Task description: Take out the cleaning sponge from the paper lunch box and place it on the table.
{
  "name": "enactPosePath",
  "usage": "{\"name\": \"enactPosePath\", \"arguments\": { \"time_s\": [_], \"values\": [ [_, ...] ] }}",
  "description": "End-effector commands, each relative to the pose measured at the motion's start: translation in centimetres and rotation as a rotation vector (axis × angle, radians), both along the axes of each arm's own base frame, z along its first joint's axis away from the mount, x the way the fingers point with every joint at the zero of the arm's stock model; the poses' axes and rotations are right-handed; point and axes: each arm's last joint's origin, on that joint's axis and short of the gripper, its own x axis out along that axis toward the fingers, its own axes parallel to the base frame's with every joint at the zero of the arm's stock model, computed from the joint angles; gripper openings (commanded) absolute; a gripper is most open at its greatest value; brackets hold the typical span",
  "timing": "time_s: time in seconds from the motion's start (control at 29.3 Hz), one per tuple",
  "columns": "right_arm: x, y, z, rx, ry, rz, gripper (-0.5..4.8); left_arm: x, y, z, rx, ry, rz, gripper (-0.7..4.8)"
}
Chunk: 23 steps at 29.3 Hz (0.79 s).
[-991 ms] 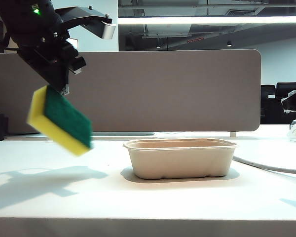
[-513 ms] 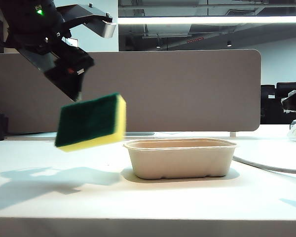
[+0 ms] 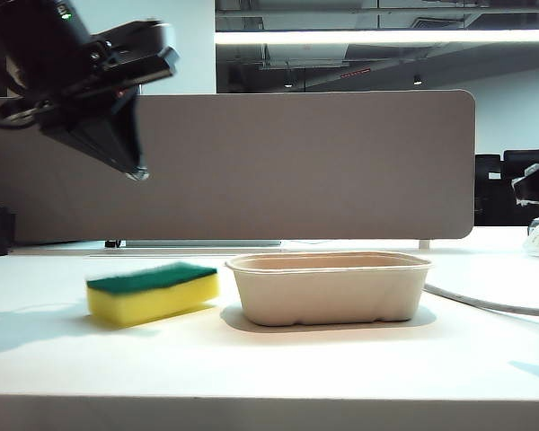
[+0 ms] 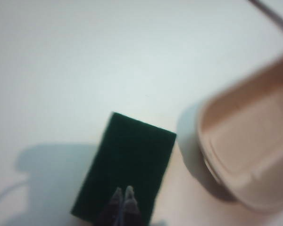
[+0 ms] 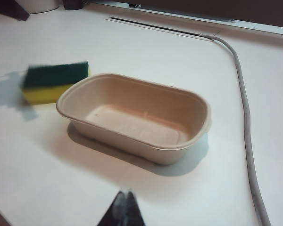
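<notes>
Left jaws [image 4: 123, 195] above cleaning sponge [image 3: 153, 292].

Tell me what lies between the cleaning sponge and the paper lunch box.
Nothing: only a narrow strip of bare white table separates the cleaning sponge from the paper lunch box. The exterior and left wrist views both show the gap.

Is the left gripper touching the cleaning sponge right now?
Apart. The exterior view shows the left gripper, jaws shut, high above the cleaning sponge, with the partition panel visible between them. The sponge lies on the table.
</notes>
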Motion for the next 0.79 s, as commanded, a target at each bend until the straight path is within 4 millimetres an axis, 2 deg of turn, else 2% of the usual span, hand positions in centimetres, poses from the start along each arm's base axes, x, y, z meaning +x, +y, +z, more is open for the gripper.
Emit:
{"name": "enactPosePath", "arguments": {
  "time_s": [0.03, 0.1, 0.21, 0.27, 0.41, 0.58, 0.62, 0.68, 0.72, 0.79],
  "values": [
    [0.0, 0.0, 0.2, 0.011, -0.016, -0.001, -0.05, 0.6, 0.8, 0.4, -0.078, -0.001, 0.065, -0.05],
    [0.0, 0.0, 0.2, 0.011, -0.016, -0.001, -0.05, 0.6, 0.8, 0.4, -0.066, -0.008, 0.011, 0.16],
    [0.0, 0.0, 0.3, 0.015, -0.021, -0.001, -0.05, 0.5, 0.6, 0.4, -0.073, -0.005, -0.042, 1.47],
    [0.0, 0.0, 0.3, 0.017, -0.024, -0.001, -0.05, 0.4, 0.6, 0.5, -0.076, -0.004, -0.05, 1.67],
    [0.0, 0.0, 0.3, 0.017, -0.025, -0.001, -0.05, 0.2, 0.6, 0.9, -0.076, -0.024, -0.059, 1.66],
    [0.0, 0.0, 0.3, 0.018, -0.025, -0.001, -0.05, -0.9, 1.2, 2.5, -0.069, -0.104, -0.098, 1.62],
    [0.0, 0.0, 0.3, 0.017, -0.025, -0.001, -0.05, -1.2, 1.3, 2.9, -0.076, -0.12, -0.109, 1.4],
    [0.0, 0.0, 0.3, 0.018, -0.025, -0.001, -0.05, -2.1, 1.6, 4.0, -0.104, -0.164, -0.144, -0.24],
    [0.0, 0.0, 0.3, 0.018, -0.026, -0.001, -0.05, -2.6, 1.9, 4.6, -0.121, -0.187, -0.153, -0.01],
    [-0.1, -0.1, 0.4, 0.022, -0.032, -0.002, -0.05, -4.0, 2.5, 6.1, -0.16, -0.252, -0.168, -0.06]
  ]
}}
